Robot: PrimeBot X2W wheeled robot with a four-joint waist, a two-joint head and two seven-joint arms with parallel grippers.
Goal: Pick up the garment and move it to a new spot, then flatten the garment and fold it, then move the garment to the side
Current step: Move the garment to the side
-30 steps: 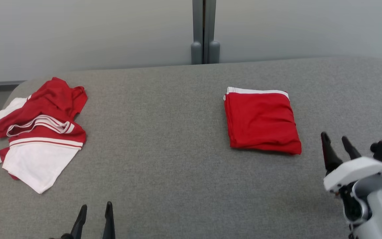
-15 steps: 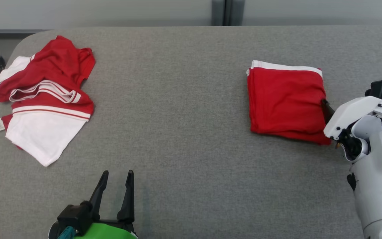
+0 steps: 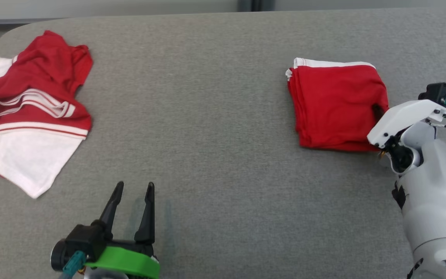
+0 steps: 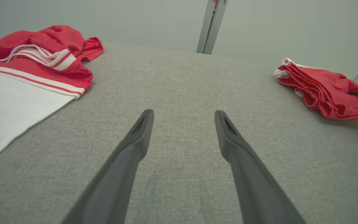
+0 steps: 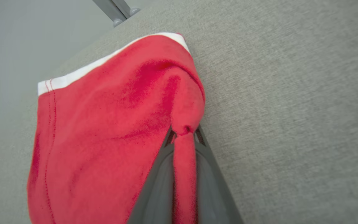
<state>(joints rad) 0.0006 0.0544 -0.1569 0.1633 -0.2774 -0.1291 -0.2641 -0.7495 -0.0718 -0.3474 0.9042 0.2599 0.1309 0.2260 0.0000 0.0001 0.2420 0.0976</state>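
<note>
Right gripper [image 5: 184, 133]: jaws are pressed together on a pinch of red cloth. The right-hand edge of the folded red garment [image 3: 335, 106] is clamped between the 2 fingers. In the right wrist view a narrow ridge of fabric is seen running down between them. A raised hump of cloth is seen just ahead of the fingertips. The rest of the garment is spread ahead and to the left of these jaws, on the grey padded table [image 3: 207, 116]. A white trim band is seen along the edge farthest from the jaws. Whether the clamped edge is lifted clear of the table cannot be told.

Left gripper [image 3: 134, 185]: jaws are spread wide, with bare table seen between the 2 fingers. Contact between fingertips and table cannot be told.

A crumpled red-and-white garment [image 3: 33, 112] is seen ahead and to the left of the left jaws, well apart from them. The folded garment is seen ahead and far to their right. A grey post [image 4: 211, 26] is seen straight ahead of them, beyond the table's far edge.
</note>
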